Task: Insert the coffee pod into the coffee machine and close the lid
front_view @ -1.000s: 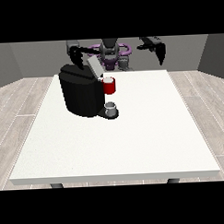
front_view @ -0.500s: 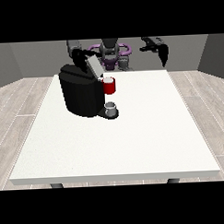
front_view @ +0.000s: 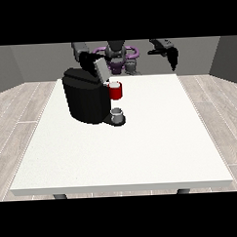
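Black boxy coffee machine (front_view: 85, 100), grey lid (front_view: 101, 69) raised; hand at view's left (front_view: 87, 58) beside lid, finger state indiscernible. Hand at view's right (front_view: 172, 57) idle, fingers hanging straight. Judged step: lid closing; next, press down.

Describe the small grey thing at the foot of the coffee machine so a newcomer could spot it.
Find the black coffee machine on the white table, left of centre. At its base, on the side nearest the table's middle, sits a small grey thing, directly beneath a red thing at the machine. It is the only pale grey item there.
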You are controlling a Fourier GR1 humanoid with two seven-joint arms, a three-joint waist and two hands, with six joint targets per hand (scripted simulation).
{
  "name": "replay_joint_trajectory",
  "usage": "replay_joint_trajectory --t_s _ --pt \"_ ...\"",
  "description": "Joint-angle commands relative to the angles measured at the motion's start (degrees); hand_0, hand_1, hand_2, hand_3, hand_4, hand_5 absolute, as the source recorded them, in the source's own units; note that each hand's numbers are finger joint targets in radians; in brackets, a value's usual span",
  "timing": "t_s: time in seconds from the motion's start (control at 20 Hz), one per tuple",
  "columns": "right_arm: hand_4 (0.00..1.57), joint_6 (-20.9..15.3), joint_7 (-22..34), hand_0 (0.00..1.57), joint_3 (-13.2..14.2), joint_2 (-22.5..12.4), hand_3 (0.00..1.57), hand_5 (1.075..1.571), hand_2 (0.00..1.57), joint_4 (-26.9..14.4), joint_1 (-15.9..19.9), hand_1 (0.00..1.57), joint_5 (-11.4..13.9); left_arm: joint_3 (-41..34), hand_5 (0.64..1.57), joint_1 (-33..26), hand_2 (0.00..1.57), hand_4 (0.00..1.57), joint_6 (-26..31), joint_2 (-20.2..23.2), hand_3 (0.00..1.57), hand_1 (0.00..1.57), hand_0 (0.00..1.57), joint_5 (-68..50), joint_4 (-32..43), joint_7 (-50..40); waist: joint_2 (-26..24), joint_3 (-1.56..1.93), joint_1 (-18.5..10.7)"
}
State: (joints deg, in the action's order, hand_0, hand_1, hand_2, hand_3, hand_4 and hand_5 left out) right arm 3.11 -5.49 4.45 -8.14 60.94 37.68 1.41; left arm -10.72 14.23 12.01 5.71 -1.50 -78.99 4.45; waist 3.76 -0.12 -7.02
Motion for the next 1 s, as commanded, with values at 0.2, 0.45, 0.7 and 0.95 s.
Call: replay_joint_trajectory --t_s 0.2,0.45,0.7,0.95 --pt "0.15 1.4 1.8 0.0 -0.4 -0.7 0.0 1.571 0.0 -3.1 4.6 0.0 1.4 -0.8 1.571 0.4 0.0 0.16 -0.2 1.6 0.0 0.0 0.0 -1.3 1.1 0.4 1.0 0.12 -0.4" --pt "0.21 -0.5 2.8 0.0 -2.5 0.4 0.0 1.571 0.0 -3.6 7.3 0.0 4.8 1.0 1.571 -0.6 0.0 0.15 -0.9 0.5 0.0 0.0 0.0 -0.3 0.9 0.7 0.4 0.12 -1.9" --pt "0.14 0.2 4.5 0.0 -3.8 1.6 0.0 1.571 0.0 -3.5 9.1 0.0 6.0 1.6 1.571 0.5 0.0 0.2 -0.1 0.5 0.0 0.0 0.0 -0.7 1.7 2.6 -1.0 0.11 -0.4" --pt "0.12 -1.4 1.0 0.0 -1.9 3.1 0.0 1.571 0.0 -5.3 9.6 0.0 5.3 4.6 1.571 -1.5 0.0 0.14 -0.9 -1.7 0.0 0.0 0.0 0.6 -1.9 5.9 -0.1 0.12 -2.2"
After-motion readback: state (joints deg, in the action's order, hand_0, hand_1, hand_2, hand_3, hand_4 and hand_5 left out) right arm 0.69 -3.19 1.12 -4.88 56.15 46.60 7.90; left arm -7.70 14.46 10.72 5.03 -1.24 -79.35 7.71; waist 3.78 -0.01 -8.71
